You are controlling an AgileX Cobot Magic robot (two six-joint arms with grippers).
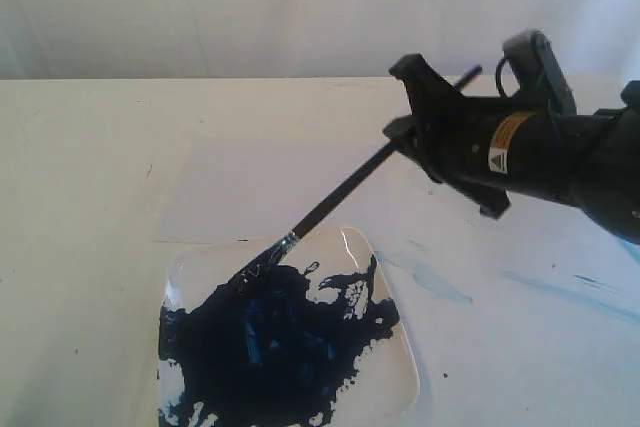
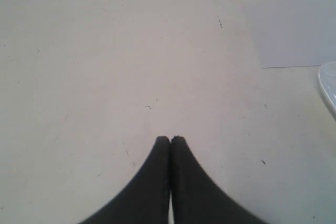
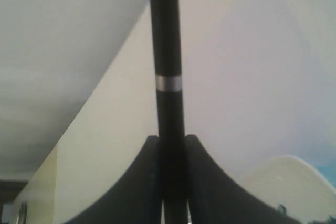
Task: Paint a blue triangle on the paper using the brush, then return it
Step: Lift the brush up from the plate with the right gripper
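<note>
One arm does the work: the right gripper (image 3: 171,141) has its jaws pinched close on the black handle of the brush (image 1: 340,192). The bristles touch the far edge of the paint puddle (image 1: 270,347) on the plate (image 1: 398,372). Load lightly, wipe the excess on the plate's bare rim, and lift clear before moving to the paper (image 1: 240,187) just behind the plate, which shows no blue triangle. The arm reaches in from the plate's right, wrist angled down. The left gripper (image 2: 170,140) hangs closed and empty, left of the plate.
</note>
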